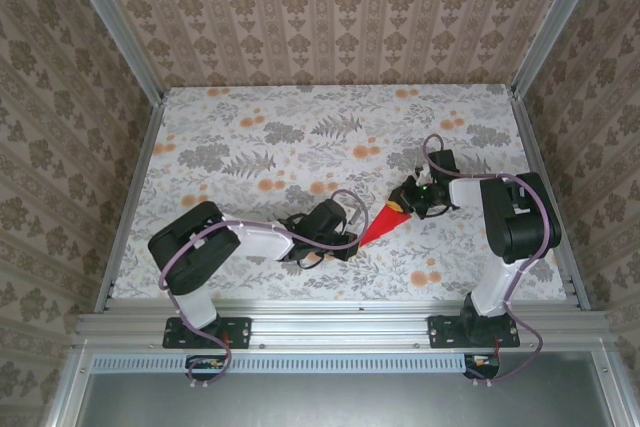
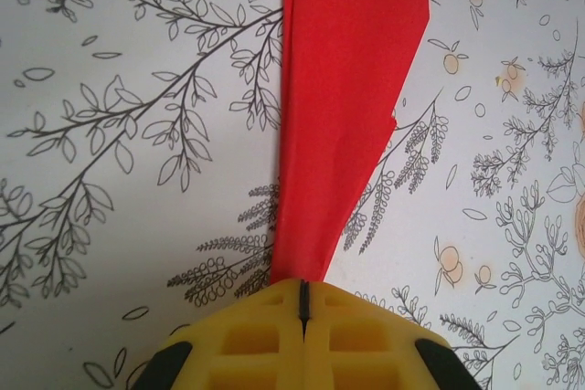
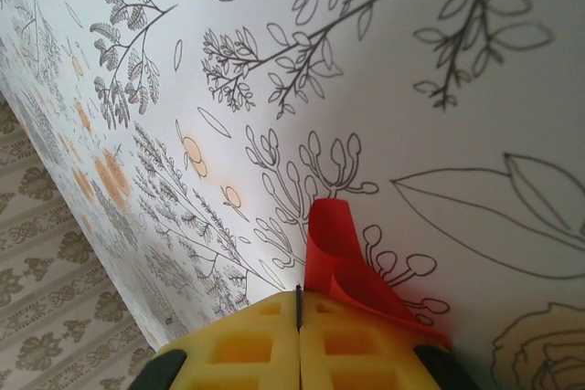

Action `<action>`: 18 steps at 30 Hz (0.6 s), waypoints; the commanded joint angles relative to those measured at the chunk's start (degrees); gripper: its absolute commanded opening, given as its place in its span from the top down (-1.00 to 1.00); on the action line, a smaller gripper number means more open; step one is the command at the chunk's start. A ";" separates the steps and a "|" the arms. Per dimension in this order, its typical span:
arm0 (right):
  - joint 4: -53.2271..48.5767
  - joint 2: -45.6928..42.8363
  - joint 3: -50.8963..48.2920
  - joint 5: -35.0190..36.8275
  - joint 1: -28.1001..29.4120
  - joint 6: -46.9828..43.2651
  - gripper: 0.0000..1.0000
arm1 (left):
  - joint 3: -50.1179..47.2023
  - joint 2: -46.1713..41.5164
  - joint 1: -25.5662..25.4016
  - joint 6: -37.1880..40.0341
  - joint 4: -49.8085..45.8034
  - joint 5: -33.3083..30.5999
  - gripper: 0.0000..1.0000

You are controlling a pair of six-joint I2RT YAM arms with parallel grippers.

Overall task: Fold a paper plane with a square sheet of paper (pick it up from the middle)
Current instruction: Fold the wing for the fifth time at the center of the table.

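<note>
The paper plane (image 1: 380,227) is a slim red pointed dart lying flat on the flower-print table (image 1: 300,127), between the two grippers. Its narrow tip points toward my left gripper (image 1: 350,241). In the left wrist view the red paper (image 2: 343,89) widens away from the shut yellow fingertips of the left gripper (image 2: 302,285), and its tip runs under them, flat on the table. My right gripper (image 1: 406,205) sits at the wide end. There its jaws (image 3: 299,297) are shut, and a red flap (image 3: 331,239) curls up just right of the seam, not between the jaws.
Wallpapered walls and aluminium rails (image 1: 130,187) close in the table on three sides. The near rail (image 1: 340,319) carries both arm bases. Bare printed table lies behind the grippers toward the back wall.
</note>
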 commanded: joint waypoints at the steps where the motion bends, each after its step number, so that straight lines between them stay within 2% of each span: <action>1: 6.69 2.99 1.84 12.67 -4.19 0.95 0.79 | -5.96 2.64 0.61 1.18 -19.13 1.66 1.00; 8: 7.87 2.51 1.33 10.93 -5.52 3.17 0.76 | -5.44 3.06 1.32 1.68 -18.93 2.40 1.00; 11: 4.87 2.09 2.80 12.28 -5.70 1.24 0.76 | -5.37 3.42 1.38 1.72 -18.86 2.65 1.00; 18: 5.12 1.76 3.56 10.03 -5.96 0.43 0.77 | -3.96 2.90 1.46 1.83 -19.21 3.18 1.00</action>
